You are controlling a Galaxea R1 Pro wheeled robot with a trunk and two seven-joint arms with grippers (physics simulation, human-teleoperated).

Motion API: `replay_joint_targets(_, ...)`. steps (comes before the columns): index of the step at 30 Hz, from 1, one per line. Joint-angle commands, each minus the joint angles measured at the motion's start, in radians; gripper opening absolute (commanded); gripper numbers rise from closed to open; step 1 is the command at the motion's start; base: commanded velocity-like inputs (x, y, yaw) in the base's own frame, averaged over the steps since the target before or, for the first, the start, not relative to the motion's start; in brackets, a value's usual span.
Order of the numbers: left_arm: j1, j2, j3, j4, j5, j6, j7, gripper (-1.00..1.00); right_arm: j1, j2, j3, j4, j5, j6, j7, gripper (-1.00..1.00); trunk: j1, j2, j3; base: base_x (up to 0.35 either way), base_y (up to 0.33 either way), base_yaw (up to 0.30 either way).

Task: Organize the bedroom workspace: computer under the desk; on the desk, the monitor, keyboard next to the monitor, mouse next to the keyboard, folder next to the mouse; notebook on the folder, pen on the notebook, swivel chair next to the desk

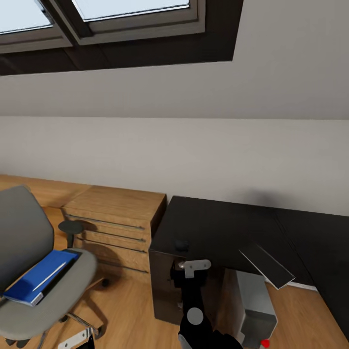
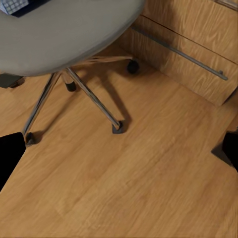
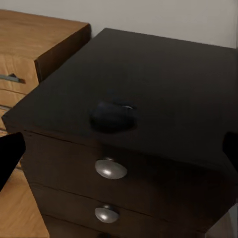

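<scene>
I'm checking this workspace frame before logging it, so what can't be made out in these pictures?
- Notebook: head view, not separable under the pen on the folder.
- Swivel chair: head view, cut by the left edge.
- Computer: head view, partly hidden under the desk.
- Mouse: a dark blob on the black top in the right wrist view.
- Both grippers' fingers: only dark slivers at wrist-view edges, state unclear.

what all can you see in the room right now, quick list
skylight: one, dark frame, in the sloped ceiling
chair: one, grey, left of the wooden cabinet
folder: one, blue, on the chair seat
pen: one, whitish, on top of the folder
wooden cabinet: one, light wood, between chair and desk
desk: one, black, with drawers
mouse: one, dark, on the desk above the drawers
flat dark panel: one, tilted at the desk's front edge
computer: one, light grey, under the desk
right gripper: open, in front of the drawers
</scene>
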Motion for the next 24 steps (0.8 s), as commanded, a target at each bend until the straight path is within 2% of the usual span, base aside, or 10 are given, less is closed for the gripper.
replay_joint_targets(1, 0.000, 0.000, 0.001, -0.001, 0.008, 0.000, 0.001, 1.00, -0.001, -0.003, 0.003, -0.001, -0.003, 0.007, -0.007, 1.00, 0.001, -0.001, -0.001, 0.324, 0.000, 0.004)
replay_joint_targets(9, 0.000, 0.000, 0.000, 0.001, 0.008, 0.000, 0.000, 1.00, -0.001, -0.013, 0.003, 0.001, -0.002, 0.006, 0.015, 1.00, 0.001, -0.001, -0.001, 0.326, 0.000, 0.001)
replay_joint_targets(14, 0.000, 0.000, -0.003, 0.001, 0.008, 0.000, 0.000, 1.00, -0.001, -0.018, 0.002, 0.017, 0.001, 0.010, 0.123, 1.00, 0.001, -0.001, -0.001, 0.300, 0.032, 0.000)
replay_joint_targets(24, 0.000, 0.001, -0.020, 0.001, 0.008, 0.000, 0.000, 1.00, -0.001, -0.053, -0.009, 0.045, -0.001, 0.007, 0.219, 1.00, 0.001, -0.001, -0.001, 0.170, 0.011, 0.000)
